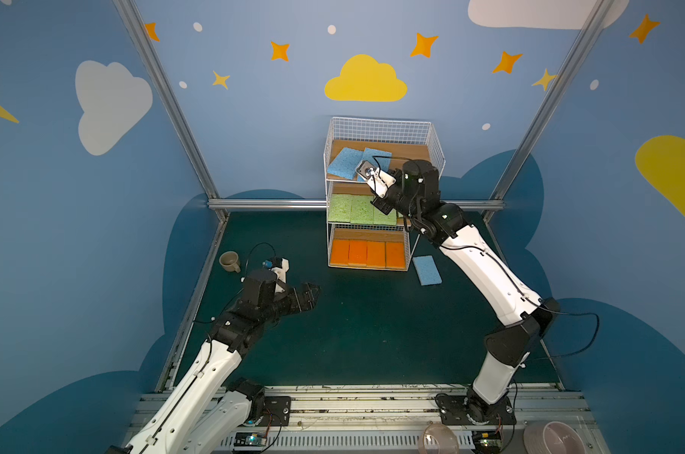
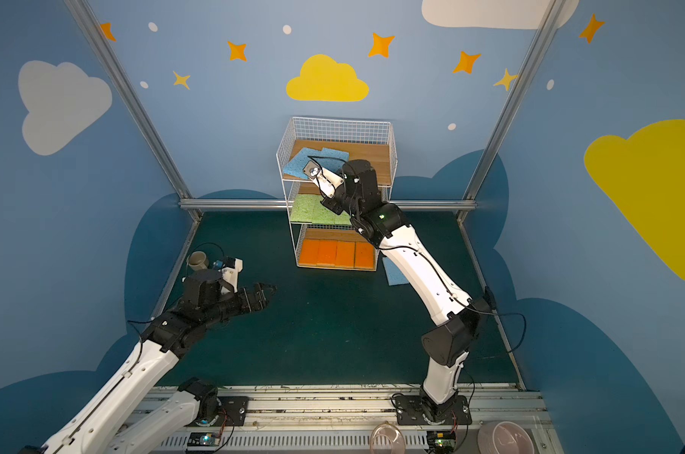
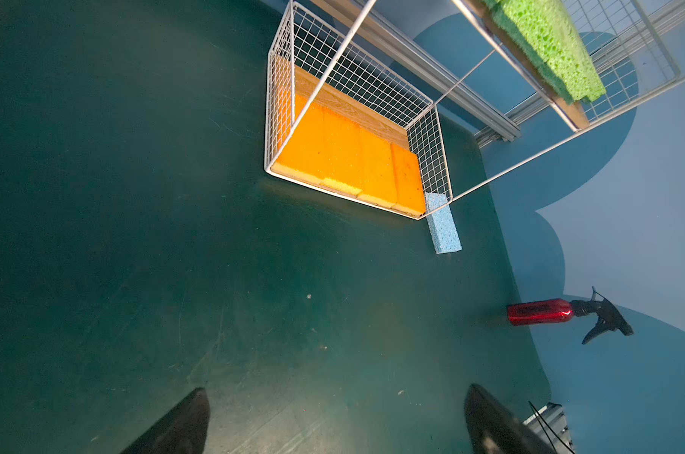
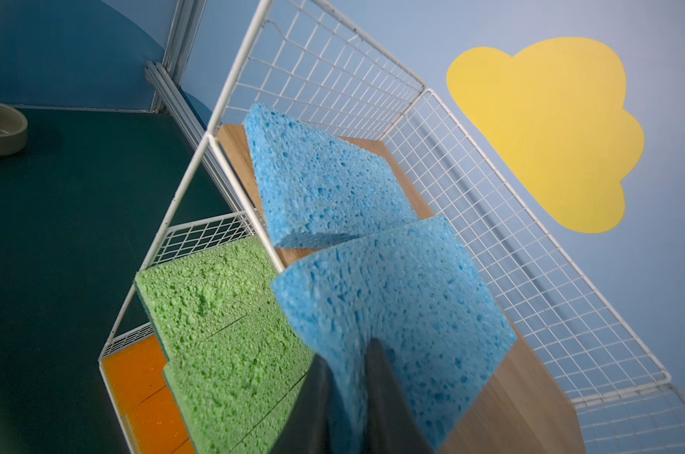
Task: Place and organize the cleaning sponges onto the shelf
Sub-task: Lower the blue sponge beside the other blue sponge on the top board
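blue sponge at the top tier

left gripper (image 1: pixel 310 293) hangs wide open, empty. the shelf (image 1: pixel 380 118) holds orange sponges (image 1: pixel 368 254) low, green sponges (image 1: pixel 350 208) midway. the right gripper (image 4: pixel 348 351) pinches a blue sponge (image 4: pixel 395 291) over the top board, beside a tilted blue sponge (image 4: pixel 325 177) that may be leaning on the wire. let go crooked, it could land on that one or slide off the front. only the right wrist view shows the pinch. a loose blue sponge (image 1: pixel 427 270) lies on the mat (image 1: pixel 352 334), right of the shelf.
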Controlling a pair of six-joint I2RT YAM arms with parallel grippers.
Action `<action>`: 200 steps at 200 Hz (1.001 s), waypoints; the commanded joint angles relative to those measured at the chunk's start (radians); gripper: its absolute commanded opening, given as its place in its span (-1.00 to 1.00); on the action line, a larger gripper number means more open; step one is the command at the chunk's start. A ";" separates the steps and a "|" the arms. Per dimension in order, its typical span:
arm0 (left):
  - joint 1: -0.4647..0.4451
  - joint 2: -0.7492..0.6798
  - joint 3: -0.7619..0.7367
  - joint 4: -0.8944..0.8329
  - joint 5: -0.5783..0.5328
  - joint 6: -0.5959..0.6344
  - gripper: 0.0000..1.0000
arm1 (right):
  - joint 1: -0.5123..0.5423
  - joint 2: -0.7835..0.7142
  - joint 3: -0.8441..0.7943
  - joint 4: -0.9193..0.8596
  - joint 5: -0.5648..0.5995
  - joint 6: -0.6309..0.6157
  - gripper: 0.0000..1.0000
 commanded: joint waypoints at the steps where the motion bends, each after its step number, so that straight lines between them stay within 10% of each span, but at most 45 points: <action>1: 0.004 -0.002 -0.005 0.009 -0.002 0.011 0.99 | -0.005 -0.024 -0.006 0.015 -0.039 -0.001 -0.43; 42: 0.004 -0.005 -0.004 0.005 -0.002 0.011 0.99 | -0.009 -0.033 -0.015 0.010 -0.023 0.004 0.12; 200: 0.004 -0.011 0.032 -0.011 0.014 0.012 1.00 | -0.090 -0.173 -0.019 -0.060 -0.228 0.301 0.45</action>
